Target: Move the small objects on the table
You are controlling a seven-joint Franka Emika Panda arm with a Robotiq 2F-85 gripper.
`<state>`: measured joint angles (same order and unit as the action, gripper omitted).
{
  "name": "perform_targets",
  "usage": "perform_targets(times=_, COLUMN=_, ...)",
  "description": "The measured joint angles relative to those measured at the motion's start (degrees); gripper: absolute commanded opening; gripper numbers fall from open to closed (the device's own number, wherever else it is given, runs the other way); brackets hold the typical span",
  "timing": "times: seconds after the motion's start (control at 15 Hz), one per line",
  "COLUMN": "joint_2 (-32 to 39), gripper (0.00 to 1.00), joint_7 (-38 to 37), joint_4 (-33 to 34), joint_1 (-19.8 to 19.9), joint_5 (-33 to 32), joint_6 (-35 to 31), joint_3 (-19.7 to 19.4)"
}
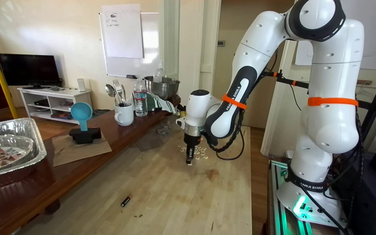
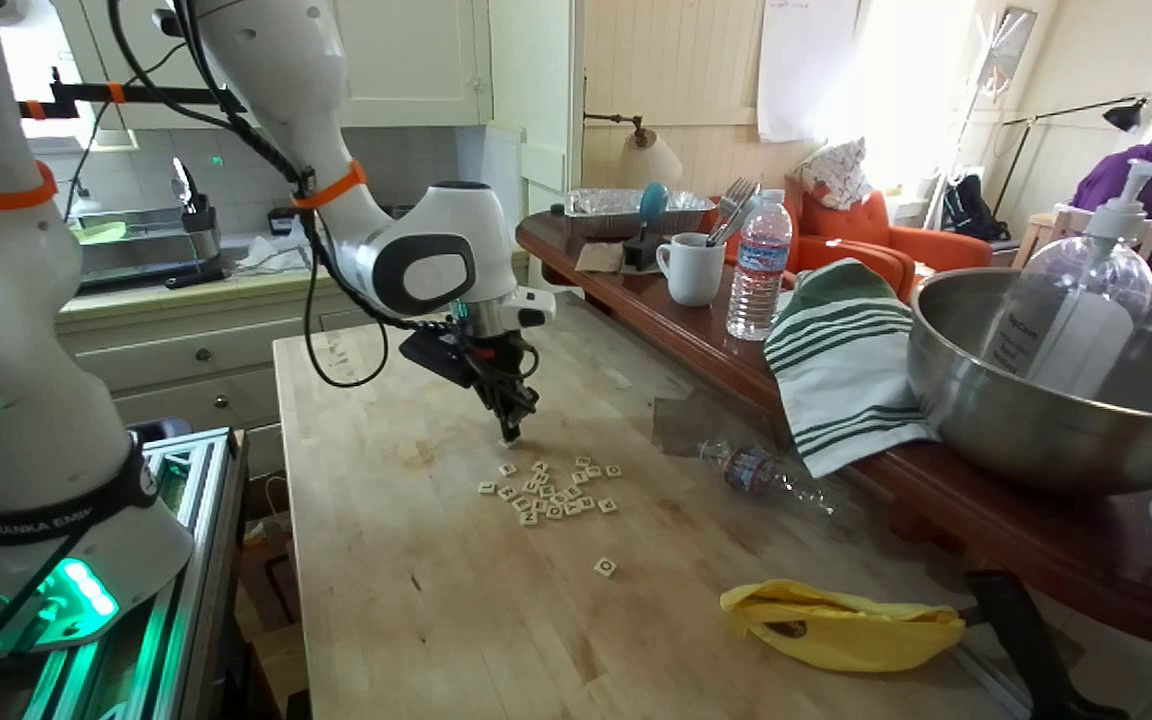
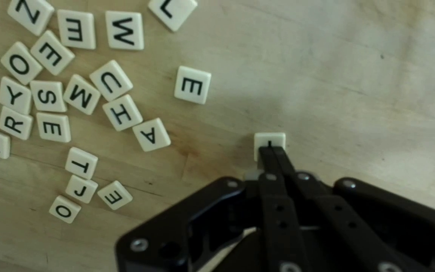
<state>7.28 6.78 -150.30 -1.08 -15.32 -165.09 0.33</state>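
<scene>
Gripper (image 3: 272, 149) low over the table (image 1: 175, 192), its 2 fingers (image 3: 272, 190) pressed together, tips over 1 tile (image 3: 263, 139) (whether they touch it, I can't tell). Other tiles (image 3: 47, 96) lie left of it in my wrist view, loosely clustered, letters up; I count 5 Es. In an exterior view, 1 stray tile (image 2: 605, 568) sits well apart from the rest. Battery (image 1: 126, 200) on the table too.
</scene>
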Motion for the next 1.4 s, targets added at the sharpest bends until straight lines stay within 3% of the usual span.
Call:
perform_targets(times=0.53, joint_2=-3.8, gripper=0.00, joint_7=0.3, joint_4=-3.1, joint_1=0.6, joint_5=-1.2, joint_6=0.0, joint_3=-1.3)
perform_targets(times=1.0, joint_2=-4.0, gripper=0.00, joint_7=0.3, joint_4=-3.7, joint_1=1.8, joint_5=-15.2, joint_6=-0.2, joint_3=-6.3)
perform_targets(times=1.4, joint_2=-2.4, gripper=0.00, joint_7=0.3, joint_4=-3.7, joint_1=1.8, joint_5=-19.9, joint_6=-4.1, joint_3=-7.7)
